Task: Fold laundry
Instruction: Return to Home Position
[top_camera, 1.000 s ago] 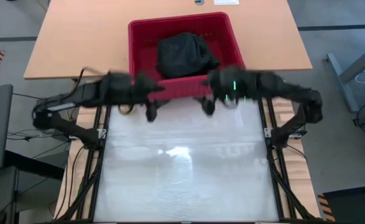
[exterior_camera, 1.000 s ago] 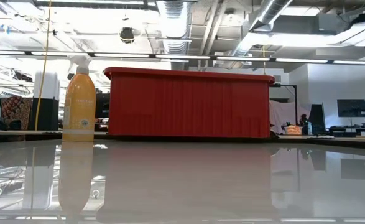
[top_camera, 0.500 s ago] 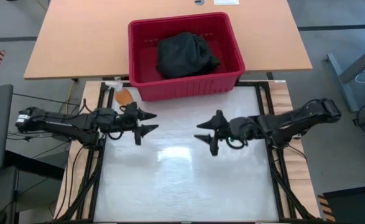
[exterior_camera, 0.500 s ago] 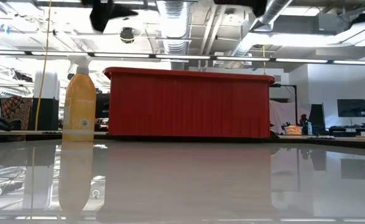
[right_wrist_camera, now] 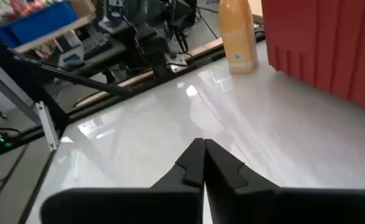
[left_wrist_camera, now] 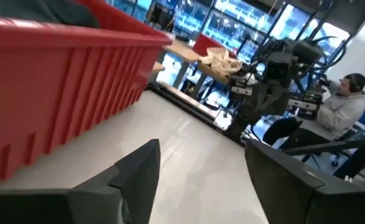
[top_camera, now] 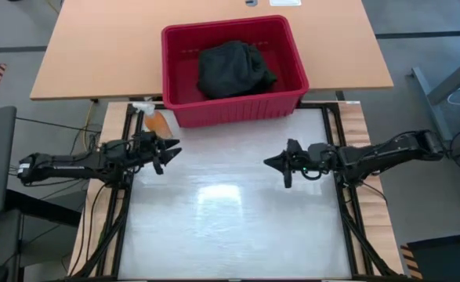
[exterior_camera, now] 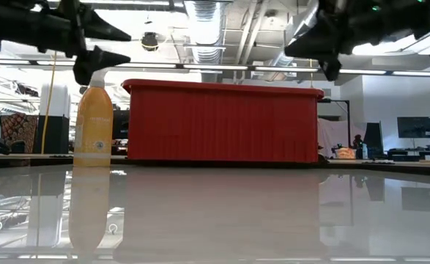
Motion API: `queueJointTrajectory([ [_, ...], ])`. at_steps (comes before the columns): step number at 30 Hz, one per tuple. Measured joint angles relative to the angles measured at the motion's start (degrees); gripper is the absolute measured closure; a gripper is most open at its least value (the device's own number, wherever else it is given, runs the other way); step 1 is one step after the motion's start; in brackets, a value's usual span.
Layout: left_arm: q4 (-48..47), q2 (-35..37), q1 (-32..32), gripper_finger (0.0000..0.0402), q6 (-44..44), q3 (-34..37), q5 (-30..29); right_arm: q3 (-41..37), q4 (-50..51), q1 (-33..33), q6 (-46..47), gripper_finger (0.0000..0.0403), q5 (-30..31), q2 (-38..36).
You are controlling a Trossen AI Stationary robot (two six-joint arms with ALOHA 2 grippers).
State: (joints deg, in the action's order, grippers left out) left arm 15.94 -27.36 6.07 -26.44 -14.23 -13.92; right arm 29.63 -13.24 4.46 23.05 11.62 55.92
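Black laundry [top_camera: 233, 69] is seen bunched inside the red bin [top_camera: 231, 111], which is set at the far edge of the white counter [top_camera: 230, 219]. Left hand [top_camera: 167, 153] is held above the counter's left side, near the orange spray bottle [top_camera: 157, 121]; fingers are spread, nothing gripped. Right hand [top_camera: 272, 163] is held over the right half, fingers pressed together on nothing. Both hands are kept clear of the bin. A seated person [left_wrist_camera: 341, 106] is seen beyond the counter.

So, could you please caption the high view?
Dark laundry in the red bin; left gripper and right gripper hover over the table.
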Motion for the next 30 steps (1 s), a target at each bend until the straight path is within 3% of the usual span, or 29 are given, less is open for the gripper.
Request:
queueJointTrajectory([
  [4,-2.02,6.96,0.0,0.0207,1.56,2.43,-1.48,-5.22,-0.11,-0.93,0.94,0.037,-0.39,-4.84],
  [10,-6.24,16.53,0.0,0.0261,-0.26,7.07,-1.77,-12.11,0.07,-1.73,0.55,0.039,-1.62,-12.92],
  [15,-5.06,22.1,0.0,0.0303,-1.85,11.44,-1.68,-17.5,0.33,-3.78,0.46,0.0375,-2.83,-19.08],
  [30,-12.43,24.96,0.0,0.0399,-1.22,13.26,4.07,-25.95,-1.95,-14.87,-0.93,0.0378,-13.09,-32.23],
])
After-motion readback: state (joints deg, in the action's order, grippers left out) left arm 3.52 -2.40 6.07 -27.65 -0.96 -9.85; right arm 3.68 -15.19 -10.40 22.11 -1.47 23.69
